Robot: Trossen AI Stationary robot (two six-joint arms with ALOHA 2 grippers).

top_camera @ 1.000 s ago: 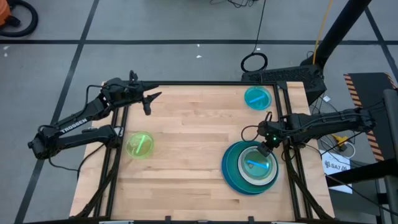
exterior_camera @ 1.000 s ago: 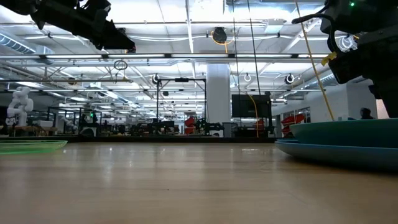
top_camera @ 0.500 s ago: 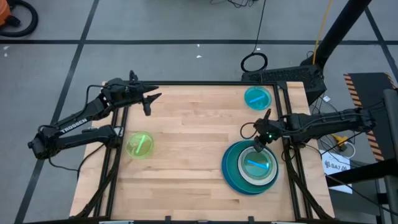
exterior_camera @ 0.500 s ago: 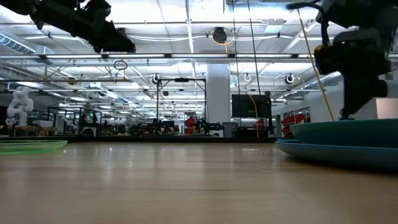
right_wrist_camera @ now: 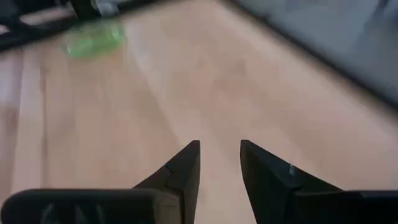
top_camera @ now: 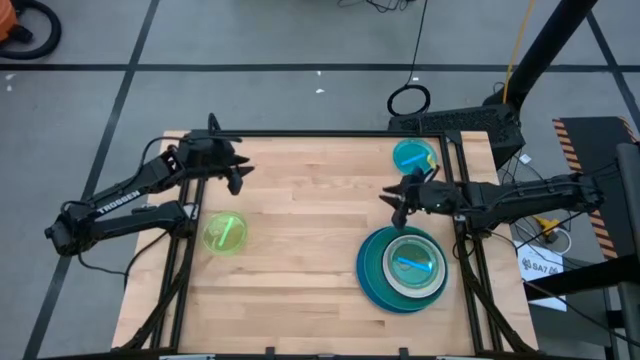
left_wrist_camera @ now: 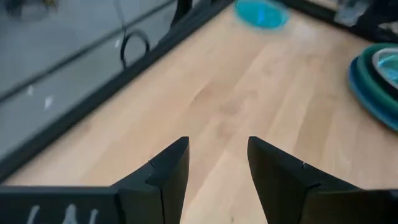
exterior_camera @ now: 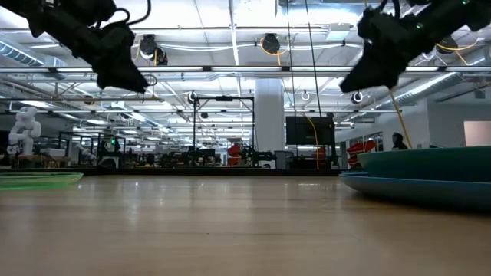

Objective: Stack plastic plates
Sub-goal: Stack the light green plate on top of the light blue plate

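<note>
A stack of plates (top_camera: 402,268) stands near the table's right edge: a large blue one at the bottom, then teal, a white one and a translucent cyan one on top. A second translucent cyan plate (top_camera: 414,157) lies flat at the far right corner. A lime green plate (top_camera: 224,232) lies flat on the left. My right gripper (top_camera: 395,197) hovers open, off the far-left side of the stack and above the table. My left gripper (top_camera: 238,172) hovers open near the far left corner. No black or orange plate shows.
Bare wooden tabletop lies between the green plate and the stack. A dark metal frame (top_camera: 180,250) runs along the table's sides. In the low view the stack's rim (exterior_camera: 430,178) shows at the right and the green plate (exterior_camera: 38,179) at the left, with both grippers well above the tabletop.
My right gripper has risen off the far edge of the stack and swung toward the table's far left, so it now points out over the bare wood. My left gripper has dropped a little and turned slightly. The plates have stayed put.
</note>
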